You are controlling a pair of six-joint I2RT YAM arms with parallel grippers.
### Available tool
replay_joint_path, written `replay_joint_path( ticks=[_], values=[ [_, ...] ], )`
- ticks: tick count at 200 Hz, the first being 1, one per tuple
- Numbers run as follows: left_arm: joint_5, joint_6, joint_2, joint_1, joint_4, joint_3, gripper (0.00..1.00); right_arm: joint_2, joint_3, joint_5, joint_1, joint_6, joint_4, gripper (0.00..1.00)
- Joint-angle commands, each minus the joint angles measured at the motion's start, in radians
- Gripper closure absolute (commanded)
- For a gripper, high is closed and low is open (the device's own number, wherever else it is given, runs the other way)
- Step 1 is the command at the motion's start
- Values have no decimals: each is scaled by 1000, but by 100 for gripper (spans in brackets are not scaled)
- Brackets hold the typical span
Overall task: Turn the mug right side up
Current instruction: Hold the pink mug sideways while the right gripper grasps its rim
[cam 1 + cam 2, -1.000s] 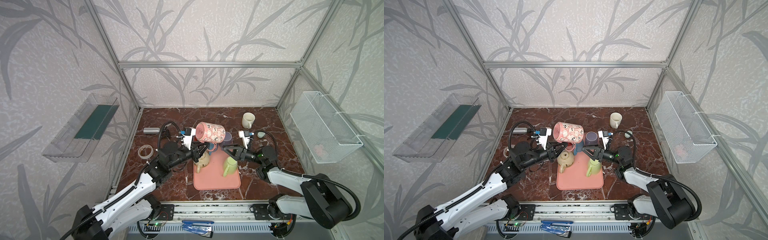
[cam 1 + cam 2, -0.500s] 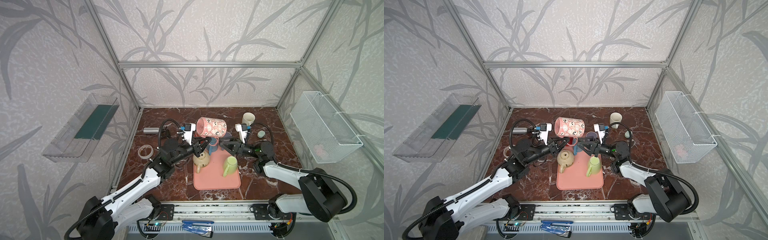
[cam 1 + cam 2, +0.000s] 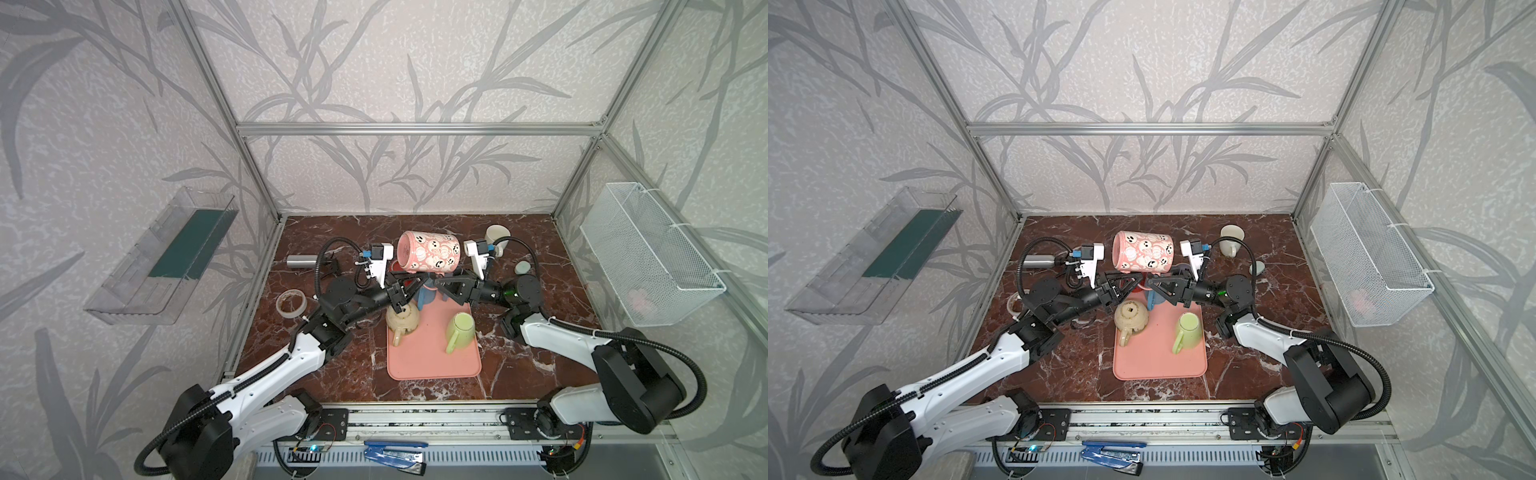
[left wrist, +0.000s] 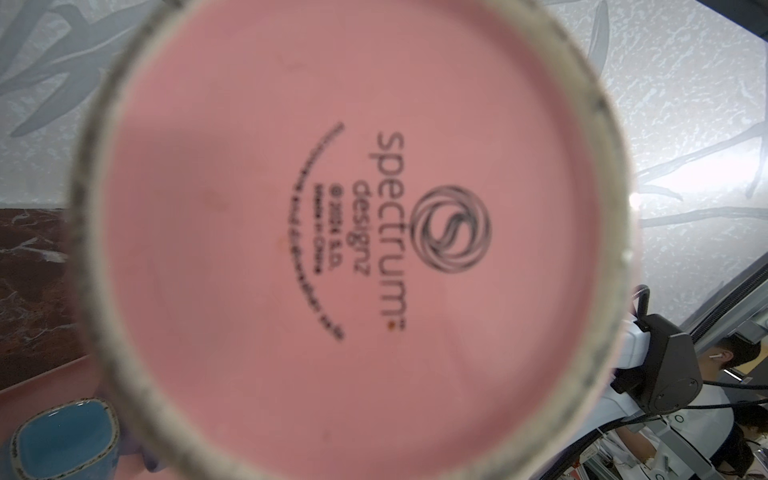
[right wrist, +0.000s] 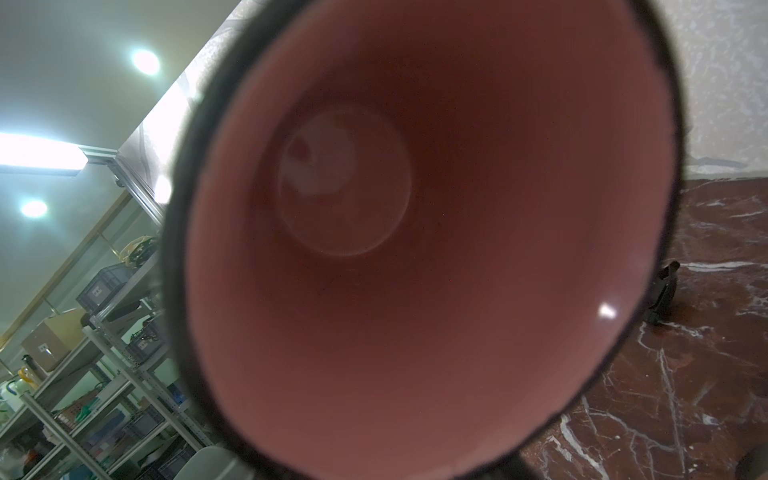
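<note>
Since a second ago the right gripper has risen from beside the light green mug and now meets the left gripper tip to tip. The pink smiley-patterned ceramic mug has levelled out and now lies on its side in the air just above both. Its stamped base faces the left wrist camera and its pink inside faces the right.

The left gripper's jaws are pinched narrow on the mug's underside, carrying it. Whether the right jaws have closed on it I cannot tell.

Directly under the two tips sits a blue square cup, mouth down, on the far end of the pink rubber tray. A beige rounded mug sits below the left gripper on that tray, the green one below the right.

Behind the right gripper stands a white mug. The white wire basket on the wall beyond it holds something pink. Outward of the left gripper a clear plastic wall shelf holds a dark green liner.

Above the mug the air is open. Bare red marble tabletop lies either side of the tray.
</note>
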Motion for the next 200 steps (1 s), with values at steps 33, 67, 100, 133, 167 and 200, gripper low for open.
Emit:
replay_joint_path(
  ticks=[33,67,100,133,167,200],
  values=[
    [31,-45,33,-2,249,-14,100,1,53,38,5,11,49,61],
    [34,-61,45,-2,286,-38,100,-8,54,62,5,5,49,69],
    [36,-75,53,-3,319,-64,100,-3,61,73,5,6,49,73],
    [39,-91,70,-4,353,-86,100,6,73,71,9,14,49,70],
    [46,-91,73,-3,357,-85,100,22,84,75,16,23,49,68],
    [46,-91,66,-4,354,-91,100,21,84,85,18,19,50,82]
  ],
)
